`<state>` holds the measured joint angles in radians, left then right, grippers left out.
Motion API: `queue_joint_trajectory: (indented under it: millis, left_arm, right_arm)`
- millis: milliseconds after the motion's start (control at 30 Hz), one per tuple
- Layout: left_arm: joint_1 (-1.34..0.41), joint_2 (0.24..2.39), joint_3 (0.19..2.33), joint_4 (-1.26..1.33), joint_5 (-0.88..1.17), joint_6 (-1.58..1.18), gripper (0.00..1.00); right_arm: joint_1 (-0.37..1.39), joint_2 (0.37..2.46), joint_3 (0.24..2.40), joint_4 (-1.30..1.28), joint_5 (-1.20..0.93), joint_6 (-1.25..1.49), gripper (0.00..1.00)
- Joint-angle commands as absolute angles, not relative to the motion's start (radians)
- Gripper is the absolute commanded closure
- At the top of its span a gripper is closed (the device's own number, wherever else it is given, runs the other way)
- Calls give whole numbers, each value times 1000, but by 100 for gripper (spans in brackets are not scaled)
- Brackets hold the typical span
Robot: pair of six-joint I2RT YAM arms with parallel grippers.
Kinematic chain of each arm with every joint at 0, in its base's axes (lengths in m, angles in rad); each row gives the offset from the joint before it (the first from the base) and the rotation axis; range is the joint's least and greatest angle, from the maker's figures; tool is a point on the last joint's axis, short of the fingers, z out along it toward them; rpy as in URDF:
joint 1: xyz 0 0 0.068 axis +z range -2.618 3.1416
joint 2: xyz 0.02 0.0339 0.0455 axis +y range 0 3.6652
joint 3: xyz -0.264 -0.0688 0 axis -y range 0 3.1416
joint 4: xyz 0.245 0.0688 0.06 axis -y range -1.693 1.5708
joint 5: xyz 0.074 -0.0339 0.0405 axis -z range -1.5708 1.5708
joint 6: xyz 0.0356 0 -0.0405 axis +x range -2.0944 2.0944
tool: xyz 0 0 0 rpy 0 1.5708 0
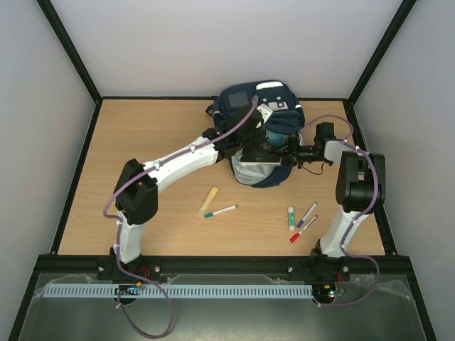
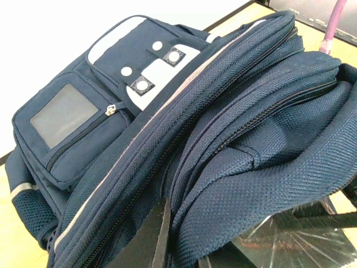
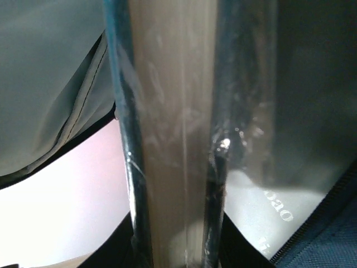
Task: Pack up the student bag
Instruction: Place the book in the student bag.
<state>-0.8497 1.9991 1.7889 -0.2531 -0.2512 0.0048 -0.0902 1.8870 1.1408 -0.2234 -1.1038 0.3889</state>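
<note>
We note the student bag (image 1: 245, 99) at the desk's (image 1: 142, 135) far edge. The left gripper (image 1: 240, 145) is pinched closed on its fabric. The right gripper (image 1: 282, 150) clamps a wrapped book (image 3: 173, 139).

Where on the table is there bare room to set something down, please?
Free: the table's far-left corner beside the bag; the near strip between the green pen and the white stick. Crowded: around the book at the bag's mouth.

A light wooden surface (image 1: 142, 142), edged by a black frame (image 1: 71, 57), lies under the fingers (image 1: 291, 151), with plain white walls (image 1: 227, 42) rising beyond and beside them in soft, even light.
</note>
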Motion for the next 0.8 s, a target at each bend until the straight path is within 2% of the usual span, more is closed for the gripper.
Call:
queue_joint_trajectory:
  millis: [0,233,433,600,767]
  left_arm:
    - [-869,1877,1783,-129,-247,-5,98]
    - [-870,1868,1773,-123,-256,0,98]
    - [-870,1861,1761,-122,-255,0,98]
    - [-869,1858,1756,-121,-253,-4,98]
    - [-868,1854,1752,-123,-248,-8,97]
  right_arm:
    - [-89,1882,1163,-221,-938,374,81]
    - [-89,1891,1168,-278,-885,313,57]
    - [-89,1807,1143,-310,-797,258,45]
    - [-89,1716,1108,-368,-692,141,40]
    - [-88,1608,1063,-431,-647,20,41]
